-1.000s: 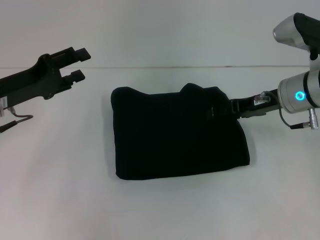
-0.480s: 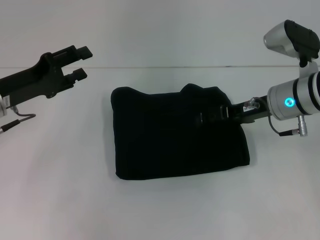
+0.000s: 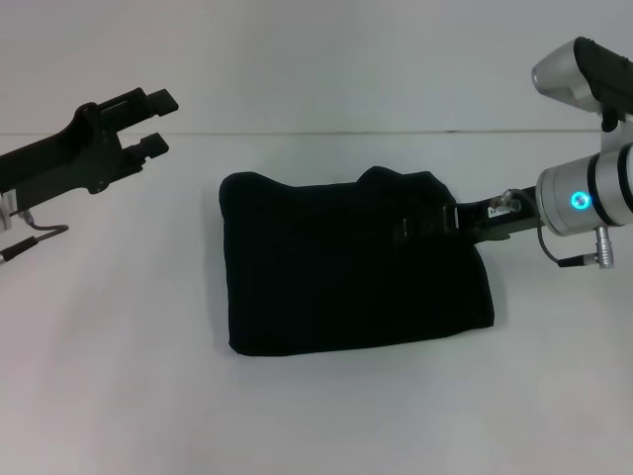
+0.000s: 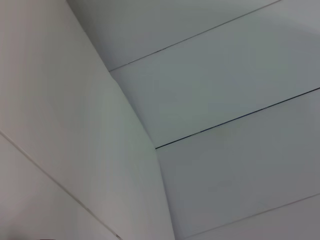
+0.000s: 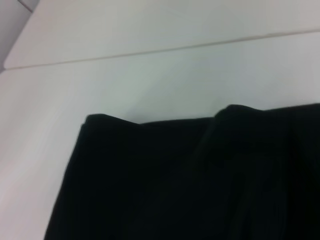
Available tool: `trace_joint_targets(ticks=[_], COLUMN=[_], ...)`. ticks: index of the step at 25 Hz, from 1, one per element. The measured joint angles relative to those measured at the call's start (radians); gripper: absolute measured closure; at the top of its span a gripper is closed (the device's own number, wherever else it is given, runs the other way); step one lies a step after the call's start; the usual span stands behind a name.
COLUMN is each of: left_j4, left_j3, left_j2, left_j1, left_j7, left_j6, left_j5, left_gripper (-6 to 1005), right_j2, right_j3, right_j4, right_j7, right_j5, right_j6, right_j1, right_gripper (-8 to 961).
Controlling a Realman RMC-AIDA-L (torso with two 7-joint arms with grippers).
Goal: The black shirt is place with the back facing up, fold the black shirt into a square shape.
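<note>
The black shirt lies folded into a rough rectangle in the middle of the white table, with a small hump at its far right corner. It also fills the lower part of the right wrist view as the black shirt. My right gripper reaches in from the right, low over the shirt's far right part, dark against the dark cloth. My left gripper hangs raised at the far left, well clear of the shirt, open and holding nothing.
The table's far edge meets a pale wall just behind the shirt. Bare tabletop surrounds the shirt on the left, front and right. The left wrist view shows only pale wall panels.
My right gripper pushed leftward over the shirt, then drew back slightly to the right. The shirt keeps its shape and the left arm has barely moved.
</note>
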Motion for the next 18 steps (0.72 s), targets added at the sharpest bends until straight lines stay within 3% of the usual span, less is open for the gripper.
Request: trace_joint_targets(ticks=[18], left_j4=[-0.026], left_j3=[0.0], left_j2=[-0.001], left_j1=[-0.009], left_j7=[0.02], left_j6=[-0.027], left_j5=[-0.001], left_gripper=[280], right_j2=[0.024], right_j3=[0.003], right_j4=[0.037], right_j7=[-0.004], right_j5=[0.002], right_j6=[0.063], right_j1=[0.014], right_gripper=[225])
